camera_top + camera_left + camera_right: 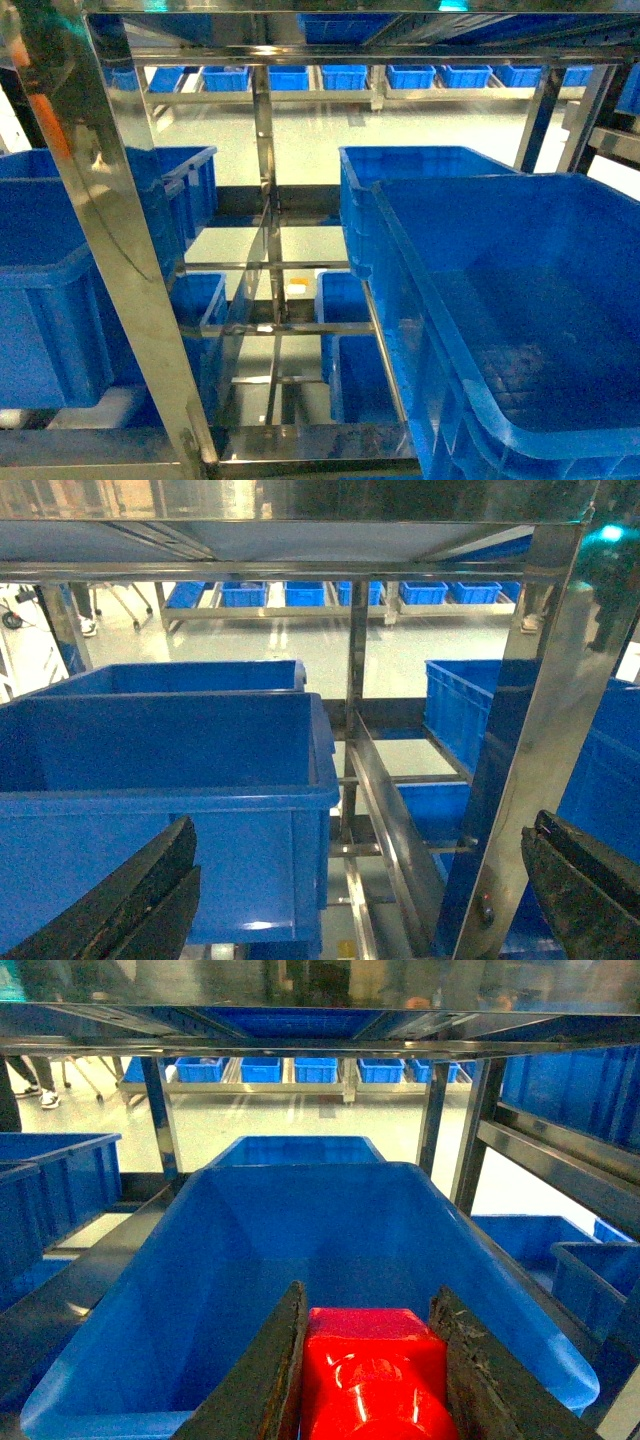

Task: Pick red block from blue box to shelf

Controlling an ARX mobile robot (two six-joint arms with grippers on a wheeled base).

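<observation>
The red block (370,1370) is glossy, and its round stud faces the right wrist camera. My right gripper (368,1298) is shut on it, one dark finger against each side. It hangs just before the near rim of a large deep-blue crate (290,1230) on a tier of the steel shelf (300,1045). My left gripper (362,830) is open and holds nothing, facing a shelf upright (530,740) and another blue crate (170,770). Neither gripper shows in the head view. The blue box is in view.
In the head view a slanted shelf upright (130,270) rises at the near left. Large blue crates (520,290) fill the right of the tier, and another crate (40,290) stands at the left. More crates line a far rack (345,77) across the pale floor.
</observation>
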